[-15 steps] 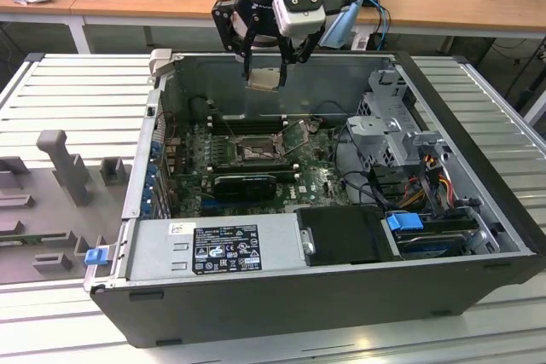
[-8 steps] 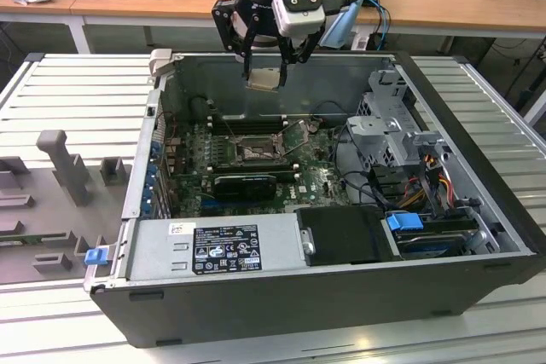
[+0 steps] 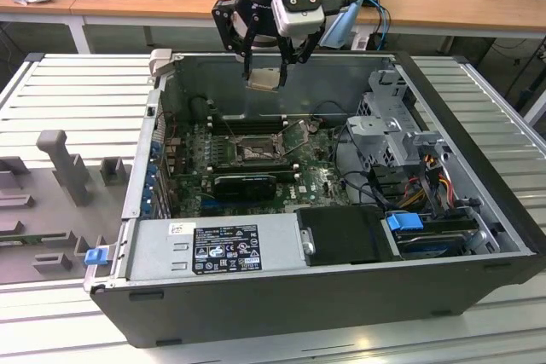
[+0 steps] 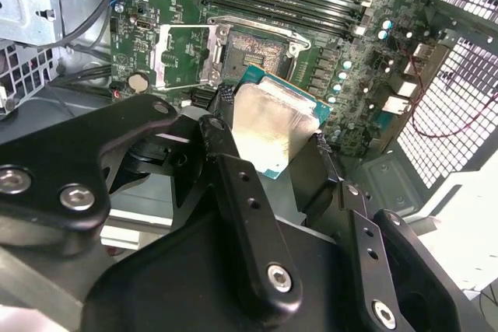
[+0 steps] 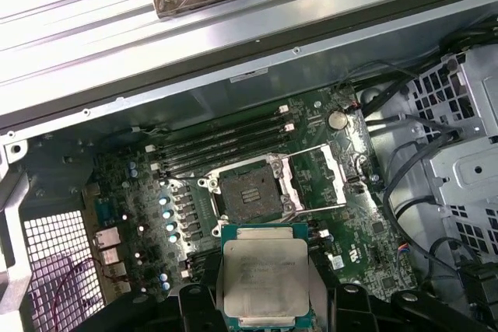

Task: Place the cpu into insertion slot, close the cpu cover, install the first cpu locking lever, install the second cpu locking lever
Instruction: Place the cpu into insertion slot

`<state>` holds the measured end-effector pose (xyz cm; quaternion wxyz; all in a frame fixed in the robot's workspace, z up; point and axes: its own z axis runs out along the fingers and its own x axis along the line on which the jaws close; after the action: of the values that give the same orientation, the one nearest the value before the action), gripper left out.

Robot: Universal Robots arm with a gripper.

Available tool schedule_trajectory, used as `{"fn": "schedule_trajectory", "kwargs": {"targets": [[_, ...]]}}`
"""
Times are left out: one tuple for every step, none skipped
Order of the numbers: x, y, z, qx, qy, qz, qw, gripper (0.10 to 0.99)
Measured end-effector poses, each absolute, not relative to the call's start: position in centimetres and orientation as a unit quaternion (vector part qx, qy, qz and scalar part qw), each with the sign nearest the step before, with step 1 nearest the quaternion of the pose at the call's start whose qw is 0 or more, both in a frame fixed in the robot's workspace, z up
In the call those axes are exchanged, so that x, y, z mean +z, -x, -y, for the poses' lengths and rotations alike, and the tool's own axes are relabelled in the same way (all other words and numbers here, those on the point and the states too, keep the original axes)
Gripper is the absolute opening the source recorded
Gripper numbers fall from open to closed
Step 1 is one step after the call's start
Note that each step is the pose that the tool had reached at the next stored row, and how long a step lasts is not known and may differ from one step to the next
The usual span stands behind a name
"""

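Held flat, upper centre of the exterior view: small pale silvery square cpu [image 3: 264, 79], clamped between black gripper [image 3: 266, 83] fingers. Not yet at the silver-rimmed, dark-centred insertion slot [image 3: 254, 149] mid-frame; thin silver frame cpu cover [image 5: 340, 175] flipped open beside it, likely for access.

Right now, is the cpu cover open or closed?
Open. The cpu cover is swung aside, the insertion slot lies bare, and the gripper holds the cpu above.

surface: ribbed silver metal table [image 3: 77, 83] | on it: open black computer case [image 3: 341, 300] lying flat | exterior view's left: grey plastic holders [image 3: 64, 168]
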<state>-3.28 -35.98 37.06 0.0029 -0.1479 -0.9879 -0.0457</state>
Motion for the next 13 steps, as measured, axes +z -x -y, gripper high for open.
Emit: {"fn": "schedule_trajectory", "kwargs": {"targets": [[37.06,3.28,35.98,-0.046,0.149,0.988,0.003,0.529],[37.06,3.28,35.98,-0.046,0.150,0.988,0.003,0.529],[37.06,3.28,35.98,-0.046,0.150,0.988,0.003,0.529],[37.06,3.28,35.98,-0.046,0.152,0.987,0.003,0.529],[37.06,3.28,35.98,-0.046,0.154,0.987,0.003,0.529],[37.06,3.28,35.98,-0.046,0.155,0.987,0.003,0.529],[37.06,3.28,35.98,-0.046,0.155,0.987,0.003,0.529],[37.06,3.28,35.98,-0.046,0.156,0.987,0.003,0.529],[37.06,3.28,35.98,-0.046,0.157,0.987,0.003,0.529],[37.06,3.28,35.98,-0.046,0.158,0.986,0.002,0.529],[37.06,3.28,35.98,-0.046,0.158,0.986,0.002,0.529],[37.06,3.28,35.98,-0.046,0.159,0.986,0.002,0.529],[37.06,3.28,35.98,-0.046,0.160,0.986,0.002,0.529]]}}
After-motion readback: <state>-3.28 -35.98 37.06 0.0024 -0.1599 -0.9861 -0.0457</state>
